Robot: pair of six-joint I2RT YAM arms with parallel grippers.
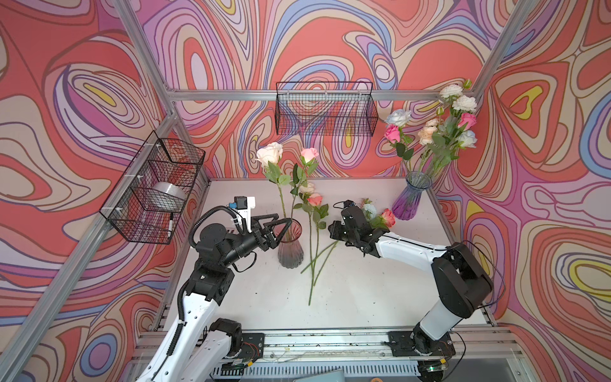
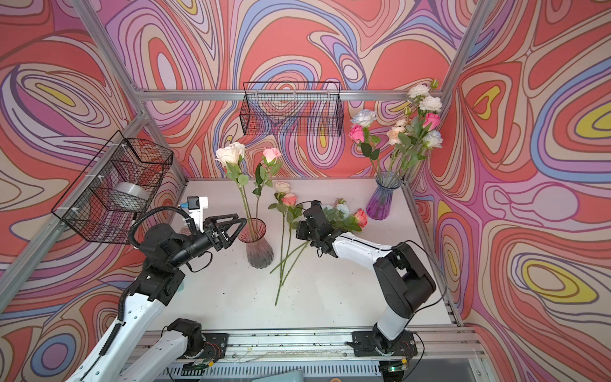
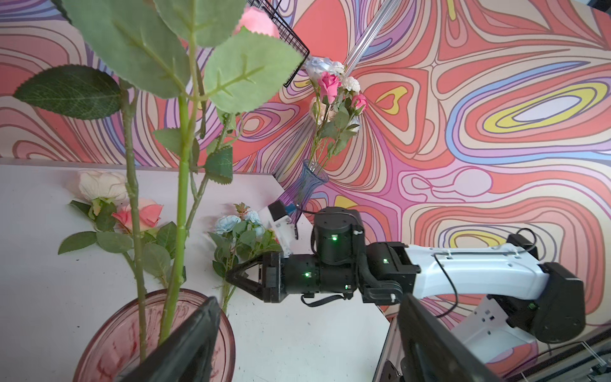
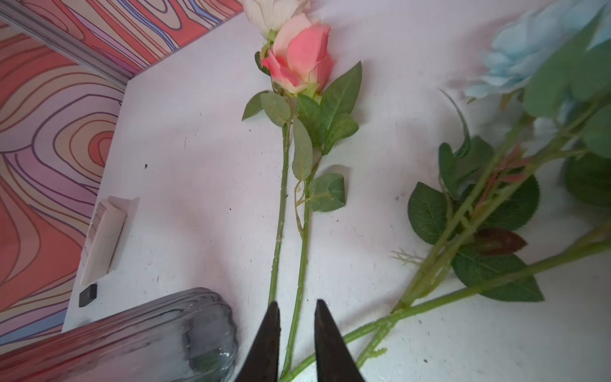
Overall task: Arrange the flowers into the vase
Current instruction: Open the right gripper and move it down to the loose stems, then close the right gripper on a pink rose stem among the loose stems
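Note:
Two flowers, white (image 1: 269, 153) and pink (image 1: 309, 154), stand in the smoky pink vase (image 1: 290, 254). My left gripper (image 1: 285, 229) is open at its rim, with one finger over the rim (image 3: 198, 330) and nothing between the jaws. White (image 1: 306, 188) and coral (image 4: 301, 56) flowers lie on the table beside a pale blue spray (image 1: 369, 210). My right gripper (image 4: 296, 302) hangs low over their stems. Its jaws stand narrowly apart with one green stem (image 4: 299, 264) showing in the gap, thinner than the gap. A purple vase (image 1: 408, 201) at the back right holds several flowers (image 1: 433, 129).
A wire basket (image 1: 325, 109) hangs on the back wall. Another basket (image 1: 155, 188) on the left holds a tape roll. A small white block (image 4: 104, 238) lies near the table's left edge. Aluminium frame posts border the table.

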